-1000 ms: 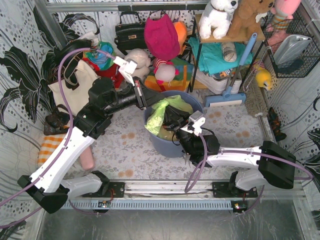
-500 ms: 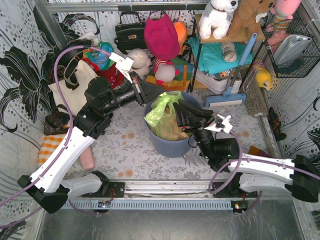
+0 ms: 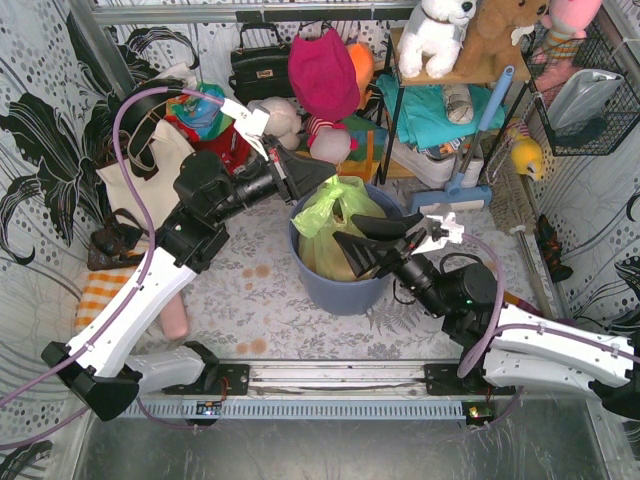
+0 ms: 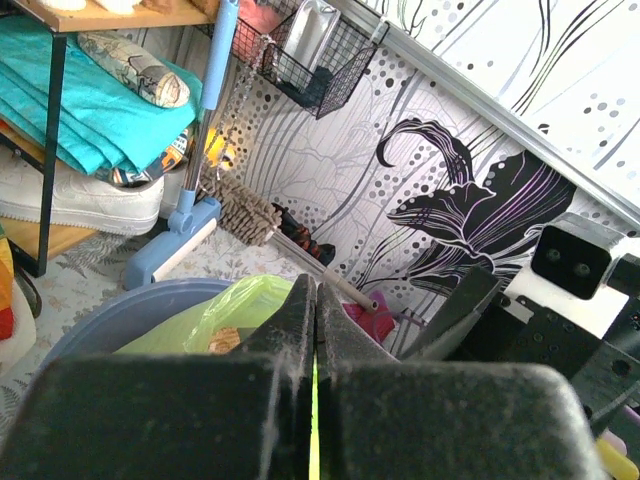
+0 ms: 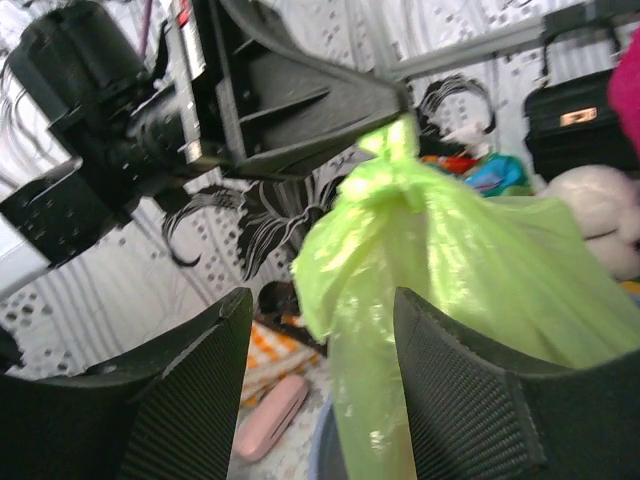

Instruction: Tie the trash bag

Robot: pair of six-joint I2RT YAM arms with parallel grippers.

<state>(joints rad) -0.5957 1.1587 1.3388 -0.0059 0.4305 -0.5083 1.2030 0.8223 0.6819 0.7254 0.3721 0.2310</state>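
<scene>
Left gripper [image 3: 322, 180]: jaws pressed tight together on the twisted top of the trash bag [image 3: 335, 215]. Its own wrist view shows a thin green sliver caught between them.
Right gripper [image 3: 348, 234]: jaws standing well apart with nothing in them. The tips are near the bag's near-right flank; I cannot tell whether they touch it.
Way to the bag: from the right gripper it lies straight ahead and a little up. In that wrist view the green neck stands in the gap beyond the two fingers [image 5: 170, 390].
Knot [image 5: 392, 170]: a small bunched lump just under the left gripper's tip, higher than the right fingers.
Bag's long axis: it runs up out of the bin [image 3: 330, 290] and is drawn toward the left gripper, leaning up and left.
Where the bag sits: the body is down in the blue-grey bin, with the top lifted above the rim.
Nearer arm: the left has the bag. The right is free, and by my judgement it is the one placed to close on the neck below the knot.
</scene>
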